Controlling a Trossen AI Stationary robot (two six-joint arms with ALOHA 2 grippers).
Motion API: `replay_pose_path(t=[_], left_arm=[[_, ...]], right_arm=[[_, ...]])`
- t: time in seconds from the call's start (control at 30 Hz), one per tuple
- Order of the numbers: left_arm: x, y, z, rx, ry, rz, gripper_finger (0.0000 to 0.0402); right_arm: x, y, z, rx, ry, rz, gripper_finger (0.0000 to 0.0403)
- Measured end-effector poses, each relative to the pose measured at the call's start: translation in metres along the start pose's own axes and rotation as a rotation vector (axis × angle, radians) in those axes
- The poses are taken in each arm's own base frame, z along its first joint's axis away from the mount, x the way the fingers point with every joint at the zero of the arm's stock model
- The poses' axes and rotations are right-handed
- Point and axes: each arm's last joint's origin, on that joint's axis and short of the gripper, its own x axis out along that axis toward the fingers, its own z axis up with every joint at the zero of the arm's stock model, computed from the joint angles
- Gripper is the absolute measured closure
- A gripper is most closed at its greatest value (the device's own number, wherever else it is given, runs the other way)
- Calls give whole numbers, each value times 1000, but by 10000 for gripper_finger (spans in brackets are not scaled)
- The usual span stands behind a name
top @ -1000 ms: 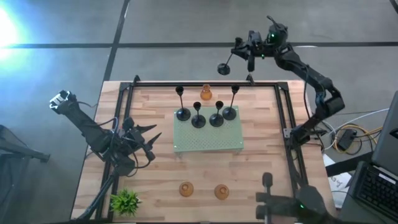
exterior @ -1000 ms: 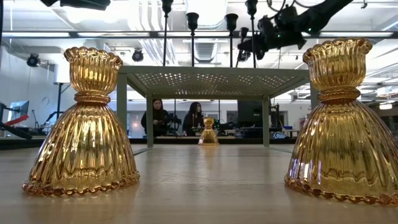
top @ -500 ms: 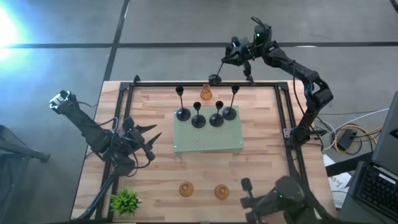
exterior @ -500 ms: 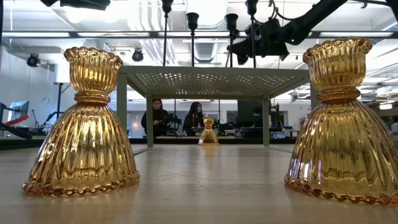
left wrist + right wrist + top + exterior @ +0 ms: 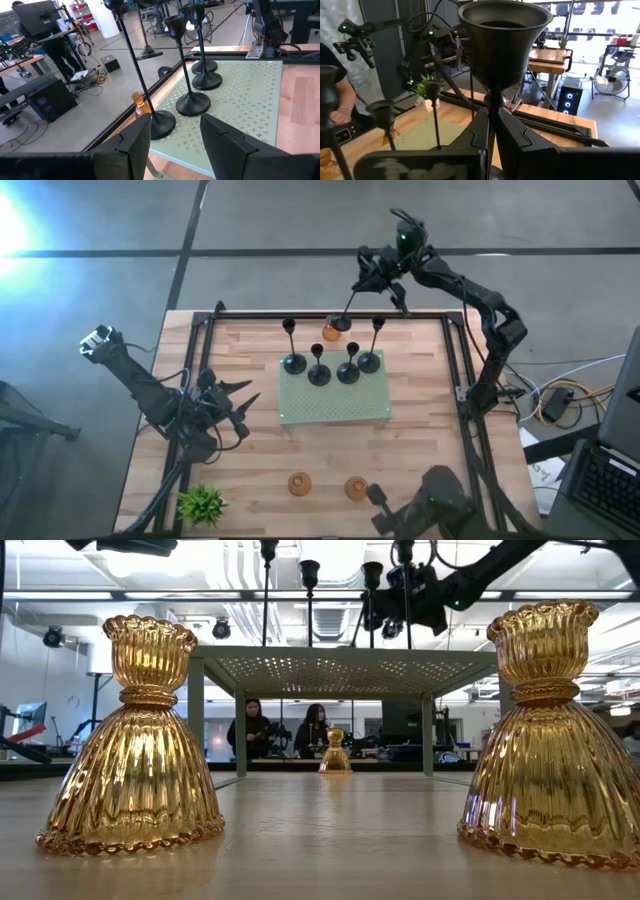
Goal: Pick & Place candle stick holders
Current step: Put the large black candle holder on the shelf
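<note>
Right gripper (image 5: 372, 268) hangs past the desk's far edge, jaws clenched on the stem of a tall black holder (image 5: 347, 308) whose base hovers above the far edge beside an amber holder (image 5: 331, 332). Four black holders (image 5: 318, 373) stand on the green rack (image 5: 335, 412) mid-desk. Best level the stem upright, lower slowly, avoid clipping neighbours. Left gripper (image 5: 238, 408) waits by the left edge, jaws released.

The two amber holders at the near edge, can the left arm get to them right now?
Probably yes. The left hand is open and empty, and bare wood lies between it and the amber holders.
</note>
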Motion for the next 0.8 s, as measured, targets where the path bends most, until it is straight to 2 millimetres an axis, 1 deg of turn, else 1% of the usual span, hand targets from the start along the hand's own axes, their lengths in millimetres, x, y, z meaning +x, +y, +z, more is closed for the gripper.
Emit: replay_pose_path(t=[0.1,0.2,0.3,0.43,0.53,0.8], left_arm=[[0,0,0,0,0,0,225],[0,0,0,0,0,0,225],[0,0,0,0,0,1,225],[0,0,0,0,0,1,225],[0,0,0,0,0,0,225],[0,0,0,0,0,1,225]], right_arm=[[3,-9,-7,21,1,5,392],[10,-18,-17,56,4,19,392],[17,-24,-22,75,5,34,392],[27,-30,-23,94,1,75,392],[32,-31,-20,86,-2,101,392],[35,-27,-16,91,-12,155,392]])
